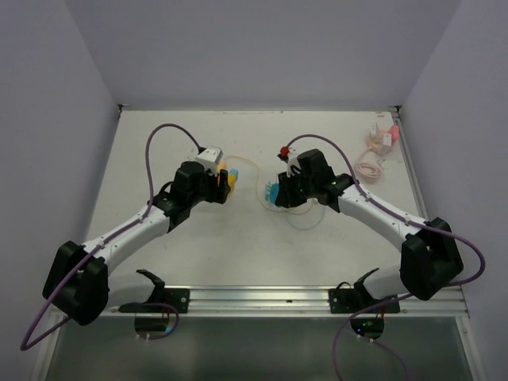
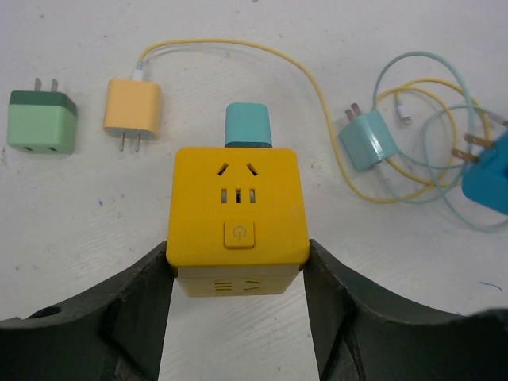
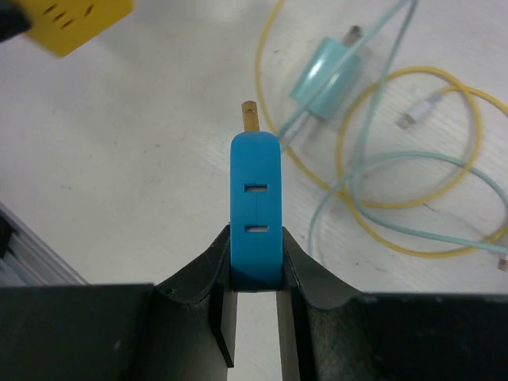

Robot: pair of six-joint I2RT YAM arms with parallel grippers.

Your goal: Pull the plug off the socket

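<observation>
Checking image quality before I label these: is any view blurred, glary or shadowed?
Top external: even, flat light, sharp, faint shadows under the arms. Left wrist: the yellow socket cube is crisp, without glare, though the dark left end effector fingers lose detail. Right wrist: the blue plug is sharp; the near right end effector body is nearly black.

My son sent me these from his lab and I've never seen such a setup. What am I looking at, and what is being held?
Two robot arms are bolted to a white table. One picture looks down from above; the other two come from cameras on each wrist. The left gripper clamps a yellow socket cube with a teal plug in its far side. The right gripper pinches a blue charger. Loose on the table: a green charger, an orange charger on a yellow cable, and a light teal charger.
</observation>
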